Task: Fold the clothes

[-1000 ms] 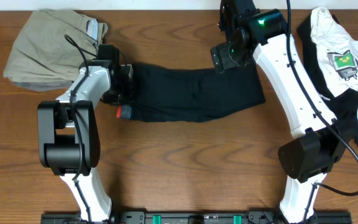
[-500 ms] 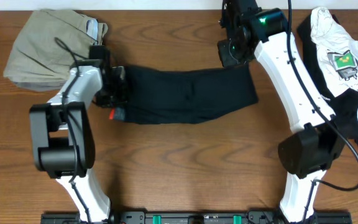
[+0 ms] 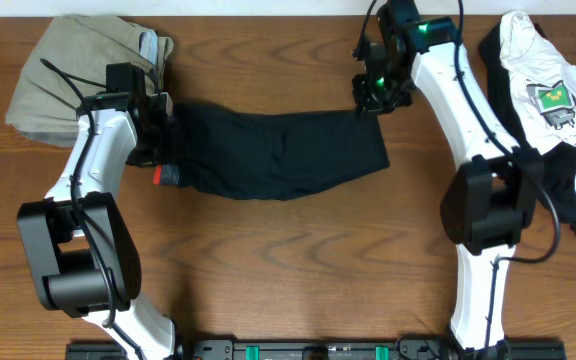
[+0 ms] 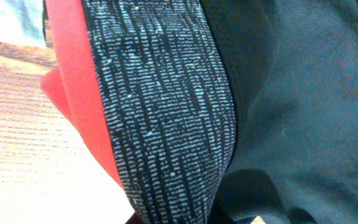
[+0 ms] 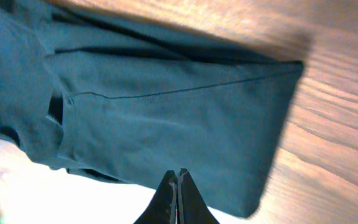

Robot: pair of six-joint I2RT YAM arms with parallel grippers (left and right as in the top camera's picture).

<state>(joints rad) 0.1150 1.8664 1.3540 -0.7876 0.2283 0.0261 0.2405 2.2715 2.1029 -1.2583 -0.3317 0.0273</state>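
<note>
Your black pants (image 3: pixel 278 155) lie across the middle of the bench (image 3: pixel 288 280) as a long, slightly sagging band between the two arms. The waistband (image 4: pixel 160 106), speckled grey on black with a red strip beside it, fills the left wrist view. The left claw (image 3: pixel 156 150) at that end is closed on the fabric. The right claw (image 3: pixel 371 100) hovers above the opposite end, its fingertips (image 5: pixel 168 196) pressed together with no fabric between them.
</note>
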